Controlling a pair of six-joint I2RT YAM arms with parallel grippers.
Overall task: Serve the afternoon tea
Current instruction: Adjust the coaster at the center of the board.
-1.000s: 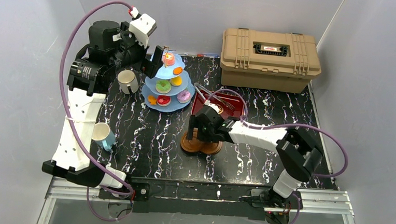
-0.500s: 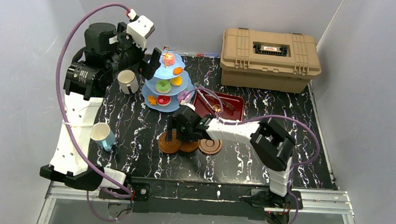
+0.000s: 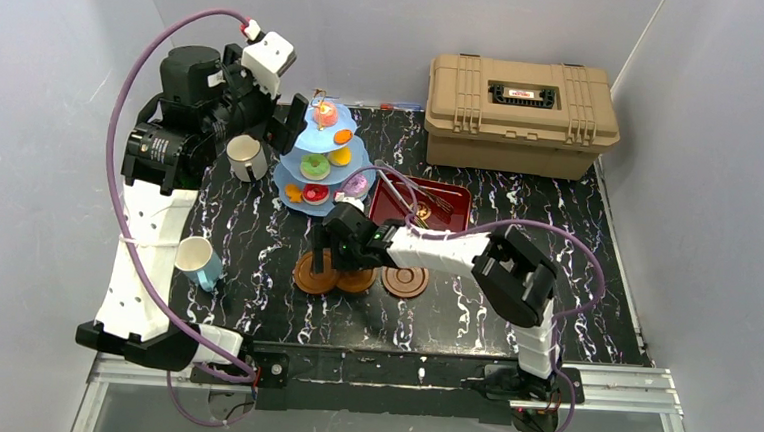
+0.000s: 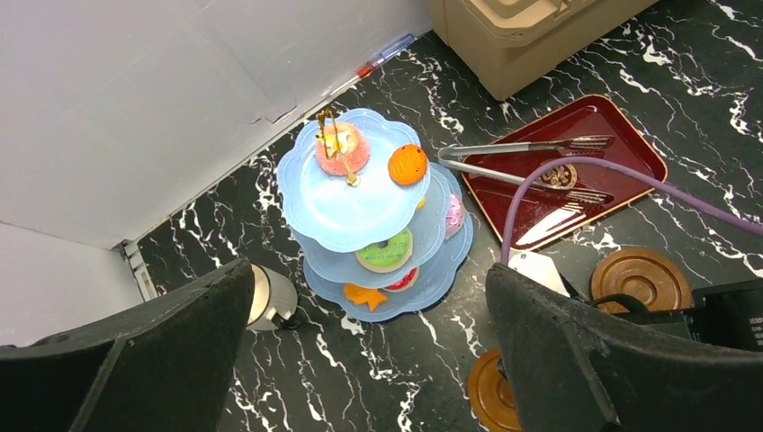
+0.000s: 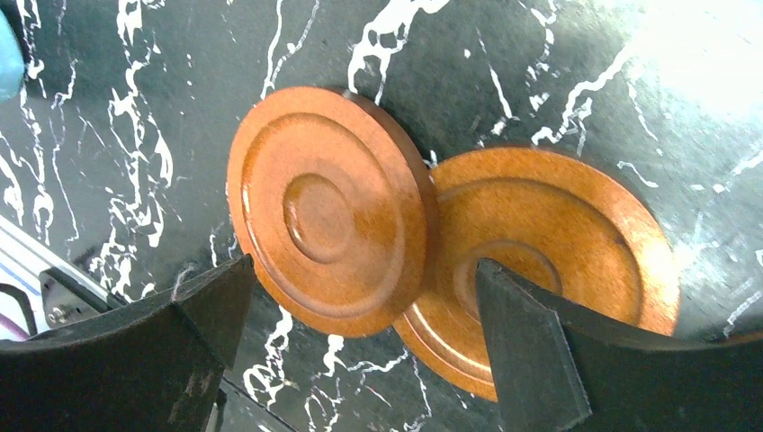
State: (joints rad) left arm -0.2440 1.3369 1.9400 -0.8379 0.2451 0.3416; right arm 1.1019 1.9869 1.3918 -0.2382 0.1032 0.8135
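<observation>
The light blue three-tier stand (image 3: 321, 159) (image 4: 360, 207) holds toy donuts and cakes at the back left. My left gripper (image 3: 288, 125) (image 4: 369, 270) hangs open high above it, holding nothing. A silvery cup (image 3: 246, 158) (image 4: 270, 297) stands left of the stand, and a white-and-teal cup (image 3: 198, 262) lies near the left arm. Three brown saucers lie in a row. The left saucer (image 3: 314, 275) (image 5: 328, 211) overlaps the rim of the middle saucer (image 3: 356, 281) (image 5: 558, 261); the third saucer (image 3: 405, 281) lies apart. My right gripper (image 3: 327, 258) (image 5: 360, 270) is open just above the overlapping pair.
A dark red tray (image 3: 449, 195) (image 4: 630, 148) with metal tongs (image 4: 531, 148) sits right of the stand. A tan plastic case (image 3: 519, 114) stands at the back right. A purple cable (image 4: 540, 175) crosses the tray. Grey walls close in on three sides.
My right arm has swept left across the table. The stacked saucers have spread out: one stayed in place, two slid left with the gripper. The left arm has barely shifted.
</observation>
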